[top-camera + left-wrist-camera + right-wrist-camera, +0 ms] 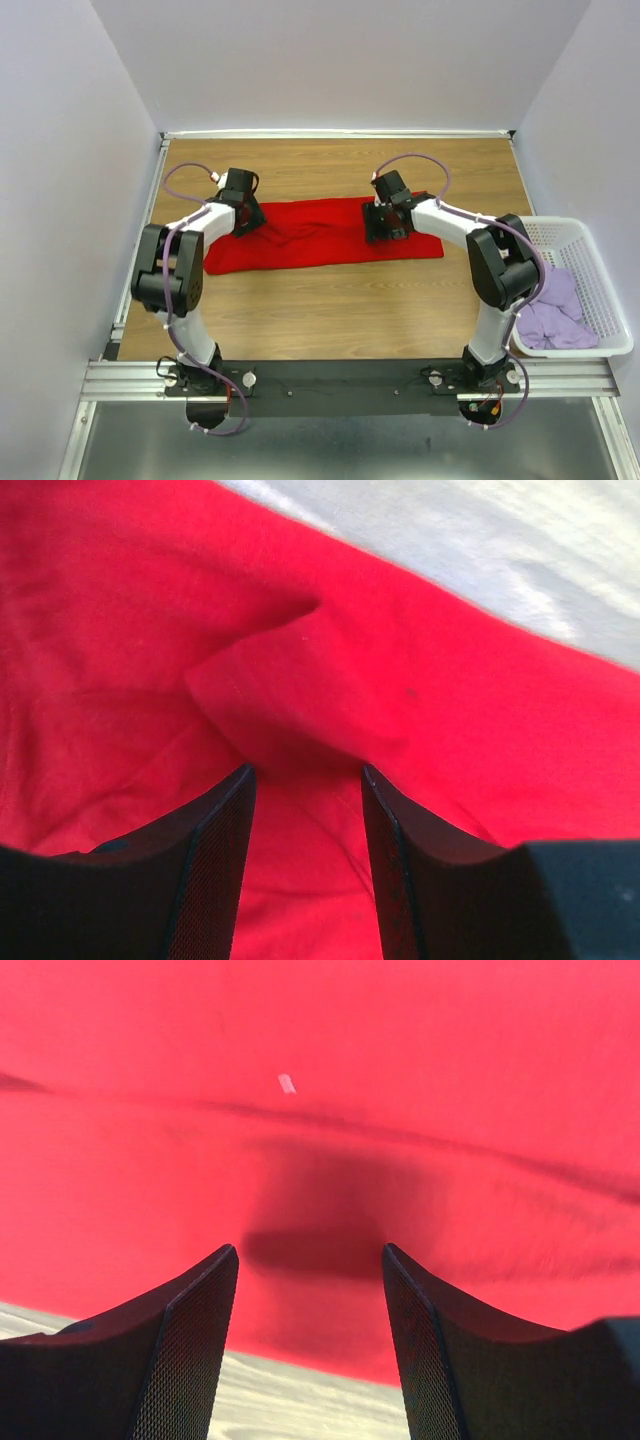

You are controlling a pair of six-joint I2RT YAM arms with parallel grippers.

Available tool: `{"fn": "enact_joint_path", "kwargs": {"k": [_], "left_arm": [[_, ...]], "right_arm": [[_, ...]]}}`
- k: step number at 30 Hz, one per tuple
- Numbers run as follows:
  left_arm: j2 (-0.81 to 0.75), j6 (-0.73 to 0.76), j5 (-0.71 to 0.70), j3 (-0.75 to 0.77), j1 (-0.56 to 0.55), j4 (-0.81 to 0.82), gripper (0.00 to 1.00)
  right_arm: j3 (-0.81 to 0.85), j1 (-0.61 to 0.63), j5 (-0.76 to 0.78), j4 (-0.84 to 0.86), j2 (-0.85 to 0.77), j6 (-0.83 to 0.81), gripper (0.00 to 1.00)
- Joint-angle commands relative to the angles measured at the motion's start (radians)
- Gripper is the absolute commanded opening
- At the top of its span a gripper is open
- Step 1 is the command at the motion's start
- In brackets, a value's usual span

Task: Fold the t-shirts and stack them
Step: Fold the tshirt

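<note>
The wooden table [330, 310] filled the middle of the overhead view. Across its centre lay the red t-shirt [320, 240], spread as a long flat band with creases across its middle. At the right edge of that view sat a white lattice basket [598, 262], with the lilac t-shirts [555, 310] bunched in its lower half. Neither wrist camera showed the basket or the lilac cloth.

The left gripper [243, 215] was down on the band's upper left end and the right gripper [385, 225] on its upper right part, but from above their jaws could not be made out. The wrist cameras settled that.

In the left wrist view the two black fingers [215, 860] stood apart and released. A raised fold of red cloth lay just beyond their tips, with nothing pinched, and pale table showed at upper right. In the right wrist view the fingers [190, 1350] also stood apart, gripping nothing, over smooth red cloth, with a strip of table at lower left. Only there did a tiny white speck [287, 1083] show on the cloth, near top centre.
</note>
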Motion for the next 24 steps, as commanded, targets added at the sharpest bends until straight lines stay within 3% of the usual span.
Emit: {"fn": "enact_joint_path", "kwargs": {"k": [1, 9, 13, 16, 20, 24], "left_arm": [[0.12, 0.078, -0.017, 0.105, 0.0, -0.075, 0.54], [0.261, 0.168, -0.093, 0.271, 0.0, -0.157, 0.55], [0.399, 0.275, -0.129, 0.454, -0.005, -0.21, 0.55], [0.474, 0.334, -0.164, 0.588, -0.021, -0.258, 0.57], [0.601, 0.441, -0.207, 0.879, -0.061, -0.309, 0.59], [0.718, 0.512, -0.187, 1.091, -0.103, -0.307, 0.6]], "right_arm": [[-0.052, 0.009, 0.012, -0.068, -0.007, 0.003, 0.67], [-0.187, 0.045, -0.138, -0.146, -0.059, 0.026, 0.69], [-0.216, 0.193, -0.259, -0.21, -0.082, 0.041, 0.7], [-0.189, 0.294, -0.319, -0.243, -0.061, 0.045, 0.7], [-0.073, 0.425, -0.413, -0.25, 0.042, 0.052, 0.71], [0.047, 0.469, -0.445, -0.252, 0.13, 0.051, 0.71]]}}
